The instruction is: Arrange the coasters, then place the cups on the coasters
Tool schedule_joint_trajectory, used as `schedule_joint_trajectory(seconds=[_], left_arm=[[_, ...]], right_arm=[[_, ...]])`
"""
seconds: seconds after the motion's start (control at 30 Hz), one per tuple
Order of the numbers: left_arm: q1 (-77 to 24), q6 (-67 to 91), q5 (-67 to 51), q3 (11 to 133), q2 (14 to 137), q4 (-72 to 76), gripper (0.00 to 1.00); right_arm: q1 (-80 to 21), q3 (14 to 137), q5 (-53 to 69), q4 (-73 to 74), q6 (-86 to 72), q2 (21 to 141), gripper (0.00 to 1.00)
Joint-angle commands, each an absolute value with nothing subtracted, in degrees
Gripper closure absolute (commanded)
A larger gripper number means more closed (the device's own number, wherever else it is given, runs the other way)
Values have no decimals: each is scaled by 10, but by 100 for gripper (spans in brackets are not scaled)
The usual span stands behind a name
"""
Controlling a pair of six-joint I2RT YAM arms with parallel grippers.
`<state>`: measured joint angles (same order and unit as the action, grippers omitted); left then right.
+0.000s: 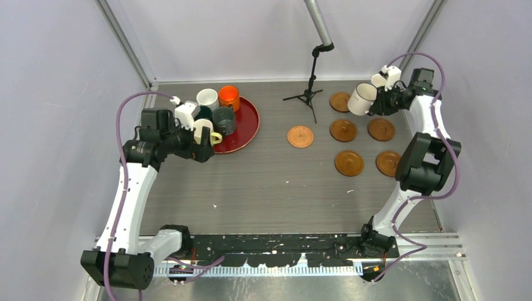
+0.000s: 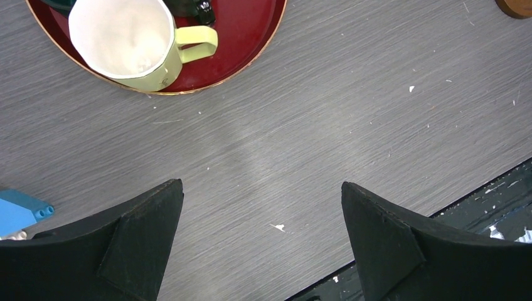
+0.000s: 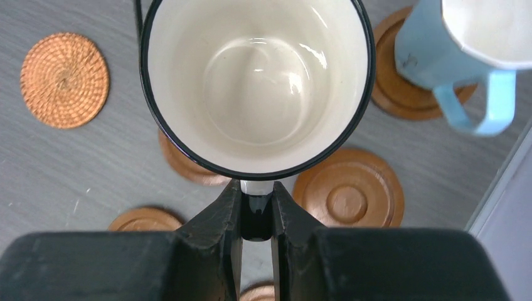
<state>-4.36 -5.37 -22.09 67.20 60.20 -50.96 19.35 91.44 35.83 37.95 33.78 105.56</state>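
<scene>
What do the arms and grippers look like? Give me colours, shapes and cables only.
Both the left arm and right arm have white links, black joint housings and a purple cable looping alongside. The left gripper and right gripper have matte black, wedge-shaped fingers. No markings are visible.

The left arm [image 1: 128, 194] and the right arm [image 1: 426, 119] are showing white shells between chunky black joints, and a purple cable [image 1: 119, 122] is trailing along each. The left tool [image 2: 260, 188] is showing two matte black wedge-shaped fingers [image 2: 144, 238], the right tool [image 3: 256, 188] is wearing the same black fingers [image 3: 219, 232], and a white block [image 1: 186, 114] is sitting on each wrist.
</scene>
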Motion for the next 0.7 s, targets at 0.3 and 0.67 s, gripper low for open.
schedule_joint_trajectory(seconds=[0.3,0.67], left_arm=[[-42,-65,-218,693,630,-508,0],[-42,-66,-208,694,635,-510,0]], right_arm=[[126,1065,321,267,381,1181,100],[113,1121,308,226,376,1255,100]])
